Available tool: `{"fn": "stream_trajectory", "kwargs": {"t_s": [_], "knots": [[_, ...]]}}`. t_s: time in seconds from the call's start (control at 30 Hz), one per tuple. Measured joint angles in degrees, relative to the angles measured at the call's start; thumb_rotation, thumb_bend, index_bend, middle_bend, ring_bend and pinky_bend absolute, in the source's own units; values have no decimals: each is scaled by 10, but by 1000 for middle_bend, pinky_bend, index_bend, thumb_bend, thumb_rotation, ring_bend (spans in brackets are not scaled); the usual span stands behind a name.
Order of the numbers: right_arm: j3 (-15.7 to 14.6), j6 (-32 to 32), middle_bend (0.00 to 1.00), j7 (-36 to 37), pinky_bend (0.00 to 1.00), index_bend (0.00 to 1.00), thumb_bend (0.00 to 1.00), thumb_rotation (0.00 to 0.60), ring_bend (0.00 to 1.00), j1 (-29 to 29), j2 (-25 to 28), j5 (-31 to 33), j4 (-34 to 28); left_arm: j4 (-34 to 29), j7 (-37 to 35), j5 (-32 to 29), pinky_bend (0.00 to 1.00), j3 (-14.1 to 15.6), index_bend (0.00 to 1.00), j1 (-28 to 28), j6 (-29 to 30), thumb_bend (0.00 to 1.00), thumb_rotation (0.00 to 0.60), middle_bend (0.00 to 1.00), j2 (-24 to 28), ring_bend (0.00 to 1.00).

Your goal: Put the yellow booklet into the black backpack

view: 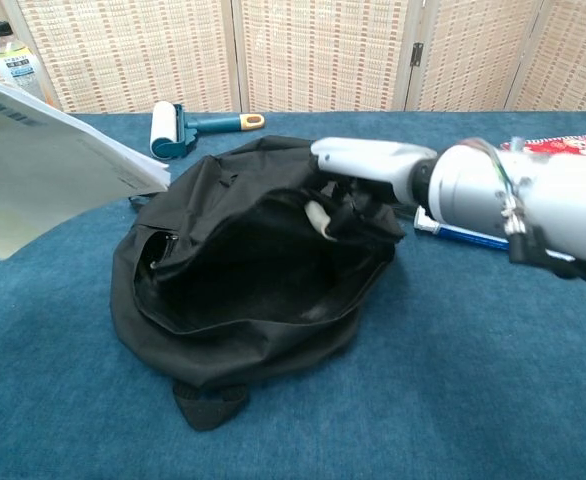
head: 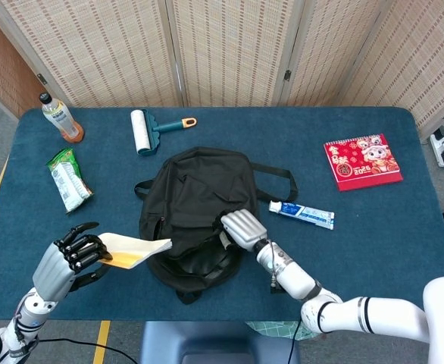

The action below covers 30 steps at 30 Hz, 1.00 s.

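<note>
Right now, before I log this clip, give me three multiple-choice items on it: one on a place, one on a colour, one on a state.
1. Where does the toothpaste tube lie?
A. right of the black backpack
B. beside the bottle
C. inside the backpack

2. What colour is the calendar near the table's right edge?
A. green
B. red
C. white

3. How does the backpack's opening stand?
A. zipped shut
B. covered by the lint roller
C. held agape by the right hand

Answers:
1 A, the tube rests on the cloth just past the strap.
2 B, its cover is red.
3 C, the chest view shows the flap lifted while the left hand holds the yellow booklet nearby.
</note>
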Motion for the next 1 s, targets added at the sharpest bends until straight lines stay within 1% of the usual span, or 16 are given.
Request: {"fn": "stream_trajectory", "kwargs": {"t_s": [0.07, 0.23, 0.4, 0.6, 0.77, 1.0], "knots": [[15, 6, 456, 2, 383, 749, 795, 600, 324, 10, -5, 32, 0, 6, -1, 12, 365, 1, 762, -7, 7, 543, 600, 679, -4, 542], [58, 38, 457, 1, 401, 749, 812, 600, 337, 50, -25, 137, 0, 13, 1, 46, 394, 5, 765, -26, 24, 542, 600, 694, -15, 561], [97, 63, 457, 12, 409, 746, 815, 600, 344, 84, -49, 196, 3, 17, 15, 79, 405, 6, 767, -53, 31, 542, 600, 704, -27, 570], [118, 73, 455, 41, 409, 746, 816, 600, 352, 99, -63, 214, 9, 18, 50, 114, 420, 1, 768, -93, 26, 539, 600, 715, -43, 582], [128, 70, 454, 69, 410, 746, 815, 600, 351, 103, -66, 216, 7, 51, 69, 121, 435, -10, 774, -128, 8, 537, 600, 731, -75, 596], [134, 60, 453, 95, 409, 744, 816, 600, 351, 107, -59, 211, -4, 127, 67, 107, 560, -16, 791, -158, -13, 536, 600, 770, -129, 646]]}}
